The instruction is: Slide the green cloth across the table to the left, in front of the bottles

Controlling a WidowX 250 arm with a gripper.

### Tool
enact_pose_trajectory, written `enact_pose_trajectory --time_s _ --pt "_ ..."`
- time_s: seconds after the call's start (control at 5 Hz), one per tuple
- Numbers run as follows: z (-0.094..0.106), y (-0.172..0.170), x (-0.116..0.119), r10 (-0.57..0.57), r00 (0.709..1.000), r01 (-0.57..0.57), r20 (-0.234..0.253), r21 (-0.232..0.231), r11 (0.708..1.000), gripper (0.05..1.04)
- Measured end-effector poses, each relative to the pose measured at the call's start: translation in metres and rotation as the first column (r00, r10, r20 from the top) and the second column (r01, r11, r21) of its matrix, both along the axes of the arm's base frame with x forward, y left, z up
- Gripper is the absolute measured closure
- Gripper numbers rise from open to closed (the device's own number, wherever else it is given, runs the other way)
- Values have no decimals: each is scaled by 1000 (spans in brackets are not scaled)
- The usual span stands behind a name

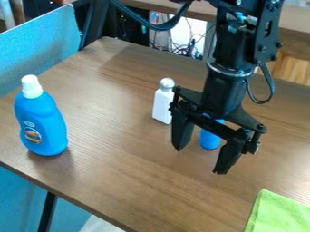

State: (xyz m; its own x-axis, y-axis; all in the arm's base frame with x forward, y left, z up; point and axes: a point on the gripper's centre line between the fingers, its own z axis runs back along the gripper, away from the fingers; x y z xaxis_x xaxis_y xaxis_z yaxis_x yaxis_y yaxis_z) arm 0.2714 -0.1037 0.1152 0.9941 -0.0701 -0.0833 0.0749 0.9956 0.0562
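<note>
1. Brown wood-grain tabletop [115, 181] forms the work surface. Landmark for all positions: the small white bottle [162, 105], upright near the middle of the tabletop.
2. Background: a light-blue panel [42, 43] stands beyond the tabletop edge, left of the landmark in view. Loose cables [189, 47] lie behind the tabletop, beyond the landmark.
3. Gripper [198, 161]: located to the right of the landmark and nearer the camera, directed downward. Its two black fingers are spread wide apart, with a broad gap between the tips. Nothing is clamped.
4. Nearest item: a blue cylinder [210, 140], on the tabletop to the right of the landmark and slightly nearer the camera. It appears between the fingers; contact with either finger cannot be determined.
5. Obstruction: the gripper's crosspiece passes in front of the blue cylinder and hides its upper part. One finger appears just beside the landmark's lower right side; the true clearance cannot be determined.
6. Large blue bottle [45, 120]: upright, well to the left of the landmark, fitted with a white cap [31, 86] and bearing a front label [32, 135].
7. Green cloth [279, 214]: flat on the tabletop, to the right of the landmark and well toward the camera.
</note>
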Motion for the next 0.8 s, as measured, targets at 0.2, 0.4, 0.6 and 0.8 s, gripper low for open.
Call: enact_pose_trajectory --time_s 0.2,0.4,0.6,0.8 --pt "-8 0 -1 -4 1000 4 -25 8 1000 82" --pt "-16 -24 6 -103 995 103 -1 -20 995 82" --pt "-35 -63 10 -198 979 200 48 -50 979 82" --pt "-53 -87 16 -255 967 255 10 -57 965 82"
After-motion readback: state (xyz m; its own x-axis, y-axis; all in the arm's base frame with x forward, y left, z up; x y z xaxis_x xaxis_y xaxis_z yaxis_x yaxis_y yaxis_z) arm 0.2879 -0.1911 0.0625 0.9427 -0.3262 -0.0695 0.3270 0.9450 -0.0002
